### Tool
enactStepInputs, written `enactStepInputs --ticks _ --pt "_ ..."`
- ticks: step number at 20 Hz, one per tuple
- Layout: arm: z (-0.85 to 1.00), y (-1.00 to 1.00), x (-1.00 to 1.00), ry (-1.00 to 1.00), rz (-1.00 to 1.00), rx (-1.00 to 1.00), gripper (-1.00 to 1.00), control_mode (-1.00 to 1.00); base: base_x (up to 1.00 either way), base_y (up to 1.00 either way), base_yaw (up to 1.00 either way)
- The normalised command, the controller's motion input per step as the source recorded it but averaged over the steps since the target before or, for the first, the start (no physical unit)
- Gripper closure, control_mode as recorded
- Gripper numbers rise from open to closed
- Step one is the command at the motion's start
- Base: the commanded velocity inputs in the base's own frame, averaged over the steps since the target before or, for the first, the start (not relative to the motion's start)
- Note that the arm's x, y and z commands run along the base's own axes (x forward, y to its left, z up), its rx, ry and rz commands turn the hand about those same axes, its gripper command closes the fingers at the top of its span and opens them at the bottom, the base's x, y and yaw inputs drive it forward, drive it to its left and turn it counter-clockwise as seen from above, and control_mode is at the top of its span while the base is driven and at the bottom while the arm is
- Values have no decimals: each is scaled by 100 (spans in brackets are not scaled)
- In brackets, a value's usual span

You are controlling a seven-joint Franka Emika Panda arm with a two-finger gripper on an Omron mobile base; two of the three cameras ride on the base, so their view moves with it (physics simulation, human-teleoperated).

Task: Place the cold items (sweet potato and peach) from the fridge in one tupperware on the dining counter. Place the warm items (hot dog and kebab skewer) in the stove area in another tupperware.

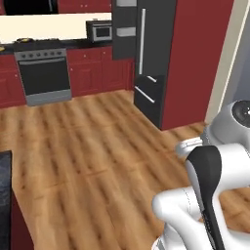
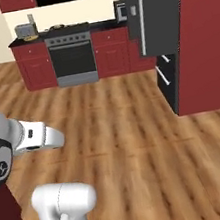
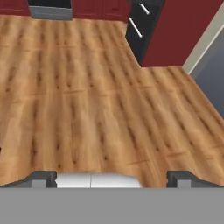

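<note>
Our hand (image 3: 112, 177) is spread apart and empty over bare floor (image 3: 87, 109); the fridge (image 3: 142, 26) lies ahead, slightly to its right, one door open.

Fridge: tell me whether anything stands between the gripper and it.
Nothing visible does. Bare wooden floor lies between the open gripper and the fridge, one of whose doors is open.

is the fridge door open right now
Yes, the dark fridge stands with an upper door swung open beside the red panel, with inner door shelves showing.
</note>
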Motion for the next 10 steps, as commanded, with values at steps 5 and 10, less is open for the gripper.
enactStepInputs --ticks 5,10 --pt "0 0 0 0 0 0 -100 100 100 69 -35" --pt "0 0 0 0 0 0 -100 100 100 95 -51"
